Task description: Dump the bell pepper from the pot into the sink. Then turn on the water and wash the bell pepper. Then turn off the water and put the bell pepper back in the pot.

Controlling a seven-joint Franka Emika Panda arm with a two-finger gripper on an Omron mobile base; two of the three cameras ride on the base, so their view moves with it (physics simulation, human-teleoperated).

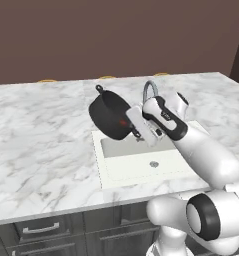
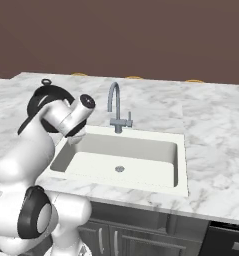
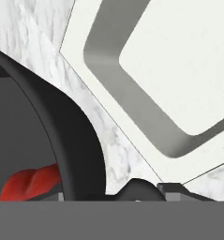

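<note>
The black pot [image 1: 110,116] hangs in the air, tipped steeply on its side with its mouth toward the sink [image 1: 99,150]. It is over the basin's back left corner. My gripper [image 1: 136,131] is shut on the pot's near rim by a loop handle. The red bell pepper [image 1: 123,122] lies inside the pot against the low side of the wall; it is also the red lump [image 3: 29,183] in the hand view, behind the pot's rim [image 3: 78,140]. In the right base view the pot [image 2: 43,97] sits partly behind my arm, left of the sink [image 2: 177,165].
A curved metal faucet [image 1: 150,90] [image 2: 115,107] stands at the sink's back edge, just right of my hand. A round drain [image 1: 153,164] sits in the white basin floor. Grey-veined marble counter [image 1: 41,130] spreads around the sink, with dark cabinet drawers [image 1: 41,231] below.
</note>
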